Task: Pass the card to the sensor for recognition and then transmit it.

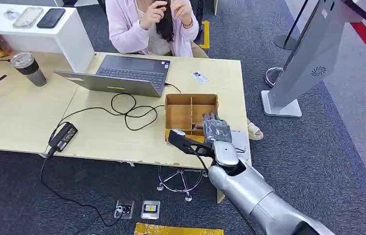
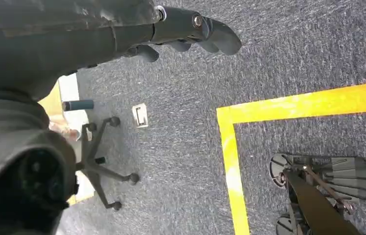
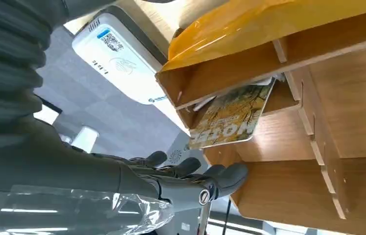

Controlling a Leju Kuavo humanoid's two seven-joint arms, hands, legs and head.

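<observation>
Pale wood-grain table [image 1: 19, 117], flat and matte, on dark blue-grey carpet [image 1: 328, 147] with a fine nap. From the left: steel tumbler [image 1: 28, 68]; black power brick [image 1: 63, 137] with a looping cable; open grey laptop [image 1: 122, 74], a seated person [image 1: 151, 24] behind it. Further right, a thin plywood divider box [image 1: 190, 111] in slotted compartments; a small white card [image 1: 199, 77] lies flat beyond it. Right hand [image 1: 215, 131] hovers over the box's near edge, fingers loosely apart, holding nothing. In the right wrist view a glossy card [image 3: 230, 116] printed with yellow foliage leans in one compartment, a white rounded sensor [image 3: 122, 58] beside the box. Left hand [image 2: 190, 32] hangs over carpet with yellow tape; fingers extended, empty.
</observation>
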